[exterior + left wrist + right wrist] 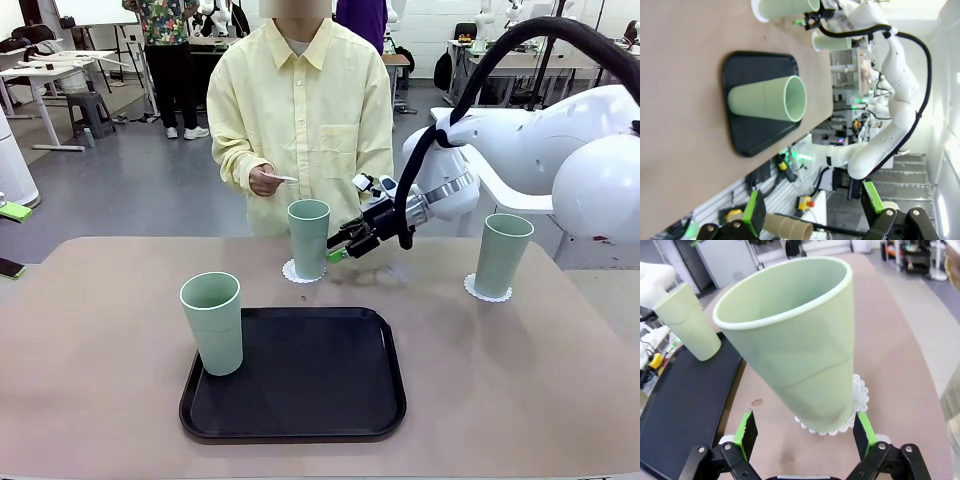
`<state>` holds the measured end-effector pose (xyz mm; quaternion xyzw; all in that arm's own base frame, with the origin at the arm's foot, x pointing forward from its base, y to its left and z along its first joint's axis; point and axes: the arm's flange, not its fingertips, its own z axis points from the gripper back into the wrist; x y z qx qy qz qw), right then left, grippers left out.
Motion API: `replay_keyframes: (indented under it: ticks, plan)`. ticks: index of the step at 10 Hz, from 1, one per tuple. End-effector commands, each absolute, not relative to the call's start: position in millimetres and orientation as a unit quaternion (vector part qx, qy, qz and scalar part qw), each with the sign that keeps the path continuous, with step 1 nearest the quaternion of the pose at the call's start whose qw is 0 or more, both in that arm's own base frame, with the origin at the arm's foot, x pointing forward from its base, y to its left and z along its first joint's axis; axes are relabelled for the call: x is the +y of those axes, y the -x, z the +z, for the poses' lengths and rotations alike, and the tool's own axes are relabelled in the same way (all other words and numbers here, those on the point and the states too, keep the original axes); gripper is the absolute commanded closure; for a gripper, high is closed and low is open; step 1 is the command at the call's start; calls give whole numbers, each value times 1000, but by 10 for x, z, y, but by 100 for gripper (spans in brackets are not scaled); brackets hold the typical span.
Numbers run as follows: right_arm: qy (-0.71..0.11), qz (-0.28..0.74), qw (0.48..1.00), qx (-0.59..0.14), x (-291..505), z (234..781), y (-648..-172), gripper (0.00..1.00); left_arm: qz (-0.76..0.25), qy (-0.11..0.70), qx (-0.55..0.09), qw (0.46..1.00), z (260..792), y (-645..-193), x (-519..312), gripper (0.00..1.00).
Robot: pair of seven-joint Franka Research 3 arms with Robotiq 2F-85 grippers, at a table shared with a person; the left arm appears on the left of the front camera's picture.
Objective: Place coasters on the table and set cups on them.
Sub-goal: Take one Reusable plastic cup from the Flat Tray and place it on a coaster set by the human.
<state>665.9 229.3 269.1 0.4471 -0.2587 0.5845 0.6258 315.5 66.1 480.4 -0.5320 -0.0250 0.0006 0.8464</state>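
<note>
The right gripper (pixel 338 252) reaches across the middle of the worktop (pixel 100 330) with its fingers spread apart and nothing clamped between them. The middle cup (pixel 308 236) stands just in front of it, its lower part level with the green pads. In the right wrist view, that cup's base sits between the two fingertips with a gap on each side, so the pads look clear of its wall. The cup stands upright on the middle coaster (pixel 300 272), whose lace edge pokes out around the base. Well off to the robot's right, the right cup (pixel 502 254) stands upright on the right coaster (pixel 487 291), apart from the gripper. The third cup (pixel 212 322) stands upright on the left part of the black tray (pixel 310 380), near the robot's side of the worktop. The left gripper (pixel 815 204) has its fingers wide apart and empty, with the tray and the third cup well away from it. At the far side, the person's hand (pixel 265 181) holds a thin white piece (pixel 286 178), too small to make out.
</note>
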Motion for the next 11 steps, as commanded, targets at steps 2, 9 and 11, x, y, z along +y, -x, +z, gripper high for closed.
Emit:
replay_keyframes:
  ticks: [2, 9, 11]
  plan:
    - [-369, 566, 702, -225, 2089, 3151, -6345, 0, -6, 540, -32, 841, 4810, -3157, 664, 0]
    - [-119, 371, 916, -95, 1738, 4646, -5233, 0, -6, 540, -32, 841, 4810, -3157, 664, 0]
    - [-79, 324, 941, -63, 1868, 4839, -4874, 0, -6, 540, -32, 841, 4810, -3157, 664, 0]
